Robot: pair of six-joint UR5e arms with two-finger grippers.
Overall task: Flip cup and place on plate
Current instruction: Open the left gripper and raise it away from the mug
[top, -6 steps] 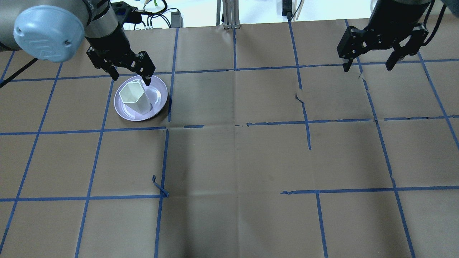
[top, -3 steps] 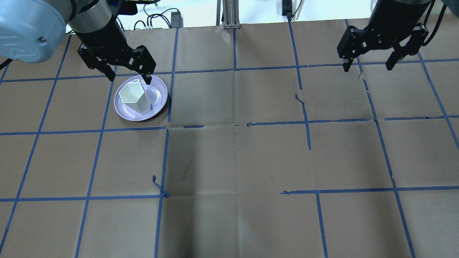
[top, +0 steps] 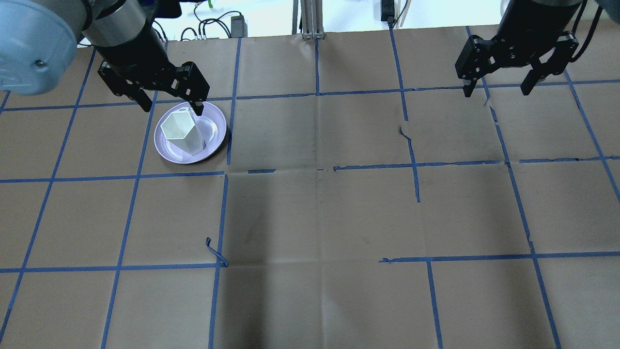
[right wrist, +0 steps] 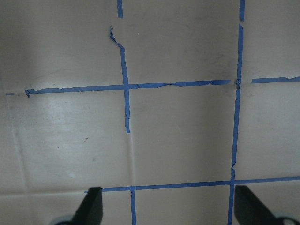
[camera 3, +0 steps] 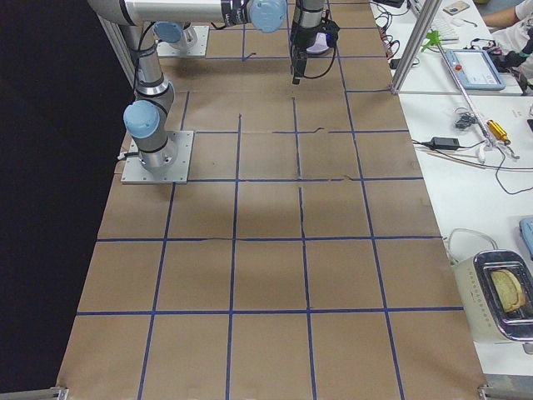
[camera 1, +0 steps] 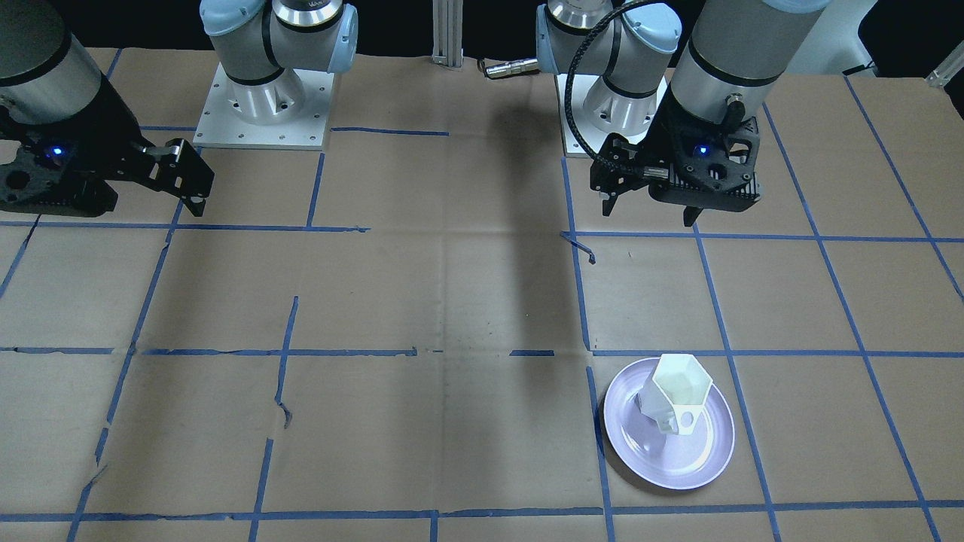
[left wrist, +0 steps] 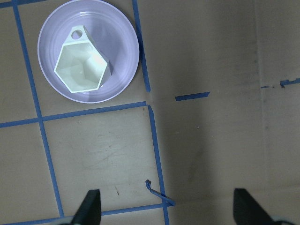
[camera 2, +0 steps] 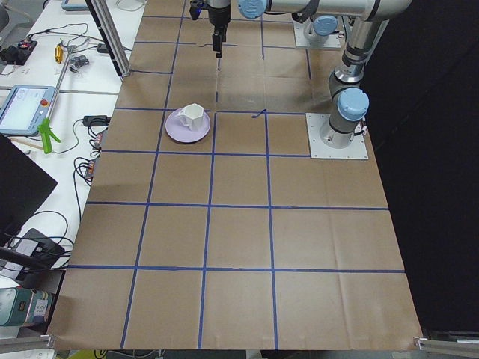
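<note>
Cup (top: pixel 180 132) stands upright on plate (top: pixel 163 151), mouth up, so the task looks done. It lies below and forward of left gripper (top: pixel 172 109), whose jaws are spread and hold nothing. The handle (left wrist: pixel 77 33) points to the far side, away from that hand. Right gripper (top: pixel 495 92), also spread and empty, is well apart. Cup is white and faceted, six-sided at the rim, tapering toward its foot.

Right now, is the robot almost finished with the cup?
Nearly all done. The cup stands open side up on the plate. Nothing is being held: the left hand is open and off the cup, and the right hand is open, far away. Nothing looks left except pulling back.
</note>
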